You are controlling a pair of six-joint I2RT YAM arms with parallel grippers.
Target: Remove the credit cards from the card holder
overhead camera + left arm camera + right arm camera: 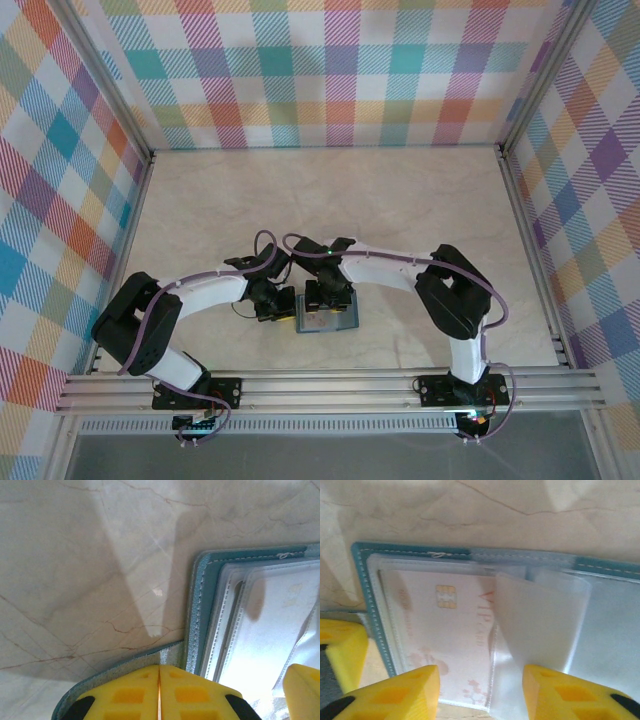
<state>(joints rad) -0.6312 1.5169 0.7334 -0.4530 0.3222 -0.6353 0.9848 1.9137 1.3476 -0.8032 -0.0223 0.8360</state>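
Note:
The teal card holder (327, 322) lies open on the table between the two arms. My left gripper (159, 680) is shut, its yellow fingers pressed together on the card holder's textured left flap (125, 667). The stitched teal rim (200, 610) and clear sleeves (265, 630) lie just right of it. My right gripper (481, 686) hangs open over the pockets. A pale credit card (445, 625) with a gold chip and pink print sits inside a clear sleeve between its fingers. One clear sleeve leaf (540, 625) curls upward. The dark card is hidden.
Marble-patterned tabletop (330, 200) stretches behind the card holder, fenced by plaid walls (330, 70). An aluminium rail (330, 385) runs along the near edge. My left gripper's yellow finger (340, 647) sits at the left edge of the right wrist view.

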